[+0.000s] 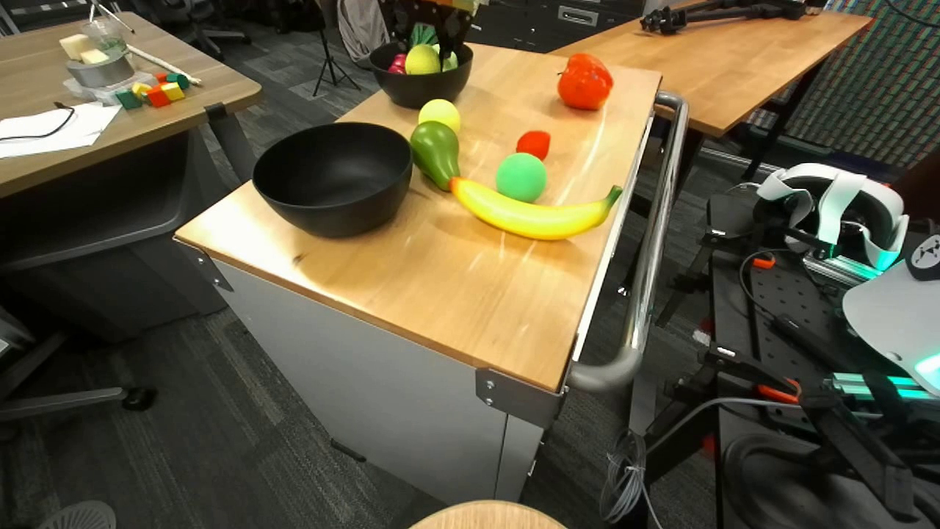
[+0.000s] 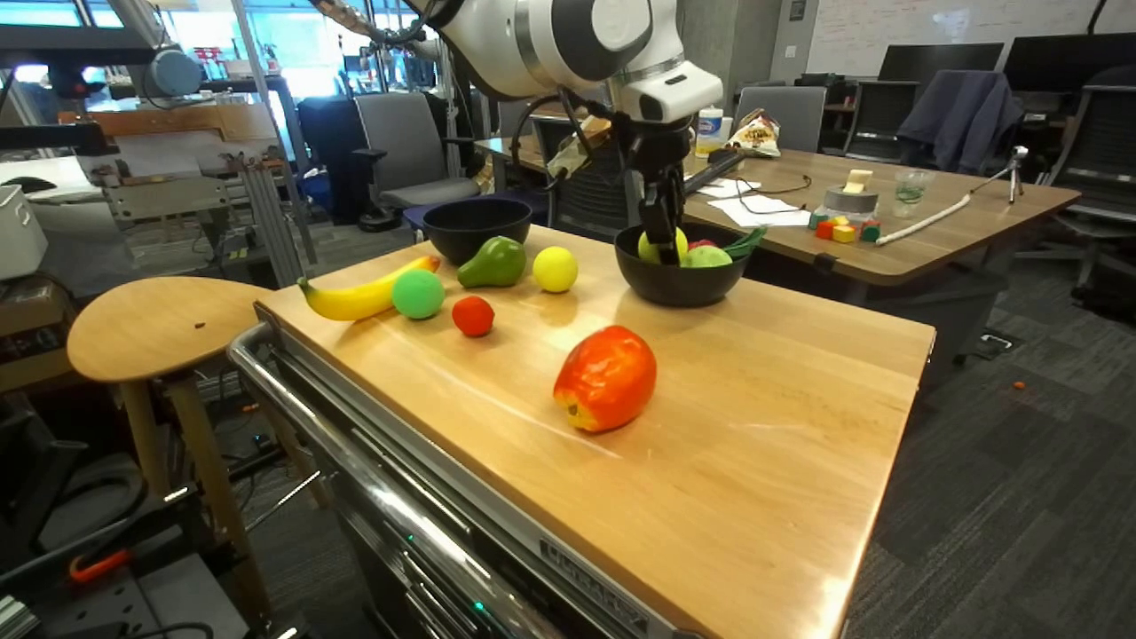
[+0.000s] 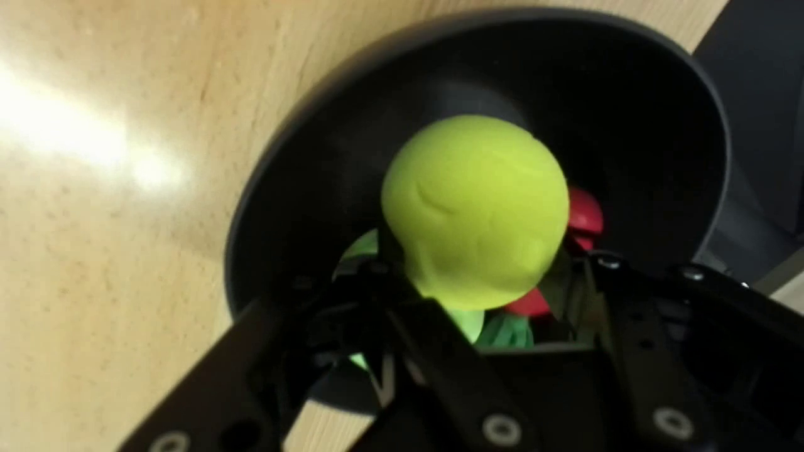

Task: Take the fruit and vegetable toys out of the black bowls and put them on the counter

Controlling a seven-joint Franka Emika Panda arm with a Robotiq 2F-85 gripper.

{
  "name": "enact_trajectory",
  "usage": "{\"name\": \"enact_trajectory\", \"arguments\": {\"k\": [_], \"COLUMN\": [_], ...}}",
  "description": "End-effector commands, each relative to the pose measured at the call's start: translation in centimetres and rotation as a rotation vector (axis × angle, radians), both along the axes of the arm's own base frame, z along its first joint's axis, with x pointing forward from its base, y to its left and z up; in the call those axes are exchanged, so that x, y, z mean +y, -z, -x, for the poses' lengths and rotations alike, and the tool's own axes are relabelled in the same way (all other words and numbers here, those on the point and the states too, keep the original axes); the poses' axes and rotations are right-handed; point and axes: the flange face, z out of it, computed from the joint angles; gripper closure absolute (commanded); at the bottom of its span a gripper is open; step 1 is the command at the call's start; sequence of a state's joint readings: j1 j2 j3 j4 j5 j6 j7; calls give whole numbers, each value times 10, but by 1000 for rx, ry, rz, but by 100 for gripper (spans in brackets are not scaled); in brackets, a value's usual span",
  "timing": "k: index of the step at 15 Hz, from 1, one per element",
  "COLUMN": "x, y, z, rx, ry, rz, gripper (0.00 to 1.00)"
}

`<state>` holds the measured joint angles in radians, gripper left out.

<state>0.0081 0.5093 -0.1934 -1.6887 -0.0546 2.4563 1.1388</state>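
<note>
the gripper [image 3: 474, 258] pinches the yellow-green fruit [image 3: 475, 188] inside the loaded black bowl [image 2: 682, 288], its jaws against it at about eight and four o'clock in the wrist view. whether the fruit is off the bowl's bottom, i cannot tell.

much of it bulges past the jaws toward twelve o'clock, so the hold may be off its middle; a smooth round toy caught like that could squirt out toward twelve on the lift. crowding is the next risk: a red toy [image 3: 585, 210] peeks out at three o'clock and green leaves [image 3: 505, 331] at half past five, one toy or two i cannot tell, and a jaw could drag them up or catch the rim and tip the bowl.

setting down may bring trouble too. in an exterior view the yellow ball [image 2: 555, 269] sits on the counter [image 2: 754, 497] at nine o'clock from that bowl, the red-orange fruit [image 2: 606, 380] at seven; letting go too high near either could start things rolling. the counter's edge runs just beside the bowl at one o'clock, so a slip there could lose the fruit over it.
</note>
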Motion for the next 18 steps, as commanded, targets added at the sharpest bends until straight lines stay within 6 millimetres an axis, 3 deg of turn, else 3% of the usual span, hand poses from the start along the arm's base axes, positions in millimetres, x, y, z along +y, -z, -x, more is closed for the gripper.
{"name": "enact_trajectory", "arguments": {"k": [1, 5, 7, 10, 12, 18], "x": [-43, -121, -161, -195, -197, -170], "y": [-64, -111, -105, -80, -60, 5], "z": [41, 89, 103, 110, 106, 85], "rx": [-94, -144, -119, -71, -48, 37], "ry": [34, 132, 187, 238, 246, 211], "rz": [-42, -93, -114, -114, -130, -112], "gripper": [74, 74, 74, 74, 74, 74]}}
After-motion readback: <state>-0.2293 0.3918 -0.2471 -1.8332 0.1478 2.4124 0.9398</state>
